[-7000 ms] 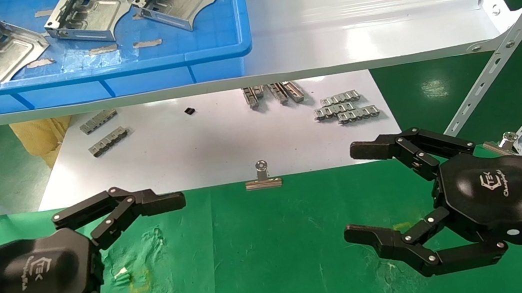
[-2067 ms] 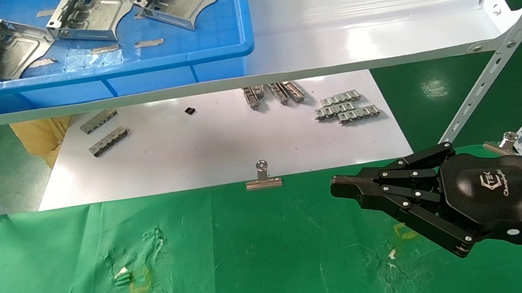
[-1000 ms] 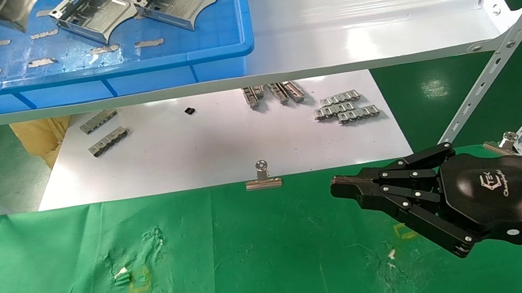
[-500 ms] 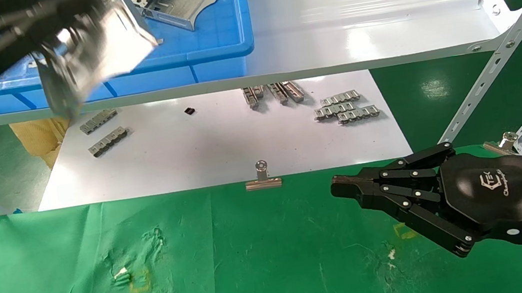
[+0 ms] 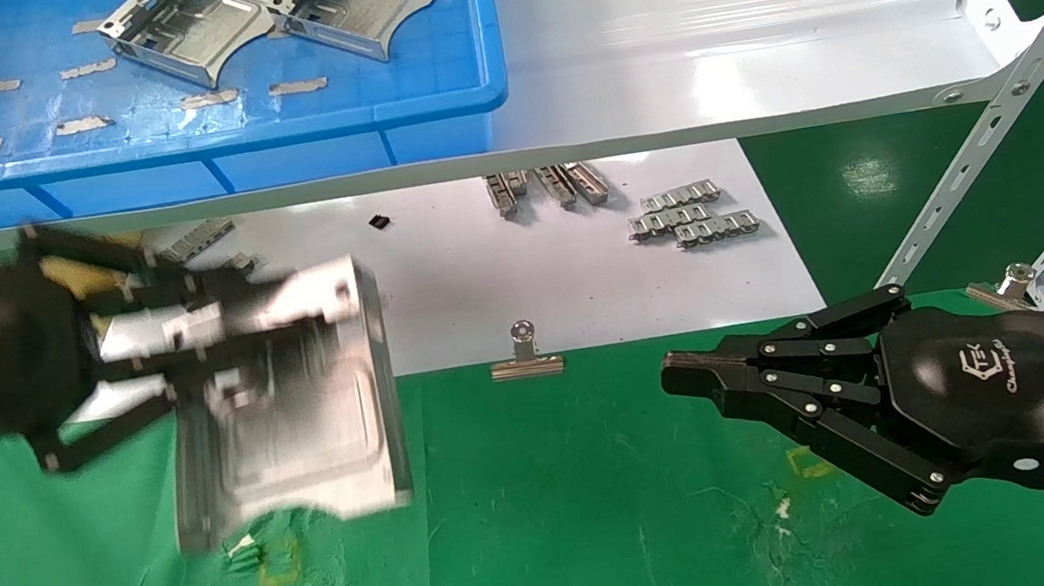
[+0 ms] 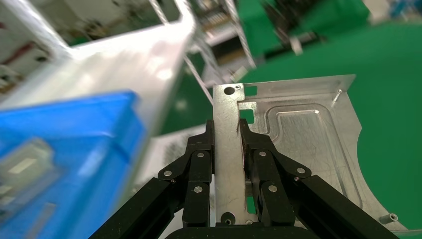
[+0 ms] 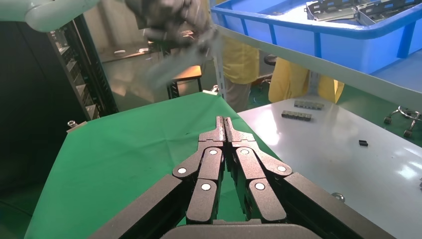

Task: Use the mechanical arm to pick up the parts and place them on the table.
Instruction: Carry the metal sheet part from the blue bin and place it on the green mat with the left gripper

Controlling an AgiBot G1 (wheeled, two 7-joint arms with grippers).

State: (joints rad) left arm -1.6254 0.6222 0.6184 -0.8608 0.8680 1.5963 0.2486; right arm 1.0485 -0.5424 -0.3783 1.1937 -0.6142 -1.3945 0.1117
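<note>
Hanging over the near-left stretch of the green table (image 5: 563, 530), the left gripper (image 5: 186, 342) pinches a silver part (image 5: 298, 433) by its folded side wall, fingers (image 6: 199, 169) closed tight on either side. The plate blurs, hanging below the fingers above open cloth. Beyond it, two more parts (image 5: 273, 13) lie in the blue bin (image 5: 189, 140). The right gripper (image 5: 694, 376), fingers pressed together on nothing, rests well apart to the right.
</note>
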